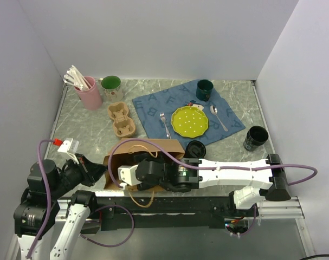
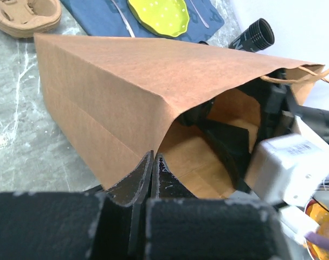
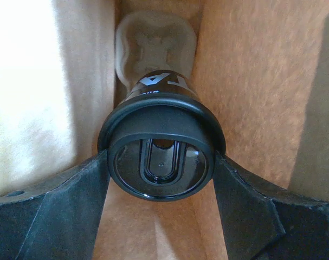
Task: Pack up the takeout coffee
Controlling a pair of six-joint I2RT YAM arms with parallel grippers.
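Inside the paper bag (image 2: 115, 81), the right gripper (image 3: 161, 162) clamps one lidded black cup (image 3: 159, 138), not yet released. The left gripper (image 2: 153, 173) pinches the bag's edge. A second cup (image 1: 256, 138) waits on the table (image 1: 88, 130), unpacked.

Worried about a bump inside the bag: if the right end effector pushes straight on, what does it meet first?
Probably the pale moulded carrier deeper in the bag, held cup first; depth unclear.

Three black cups (image 1: 256, 137) (image 1: 195, 147) (image 3: 161, 157), two mugs (image 1: 111, 86) (image 1: 204, 90), one plate (image 1: 189, 120), one fork (image 1: 164, 123), one spoon (image 1: 217, 116), one bag (image 1: 148, 147).
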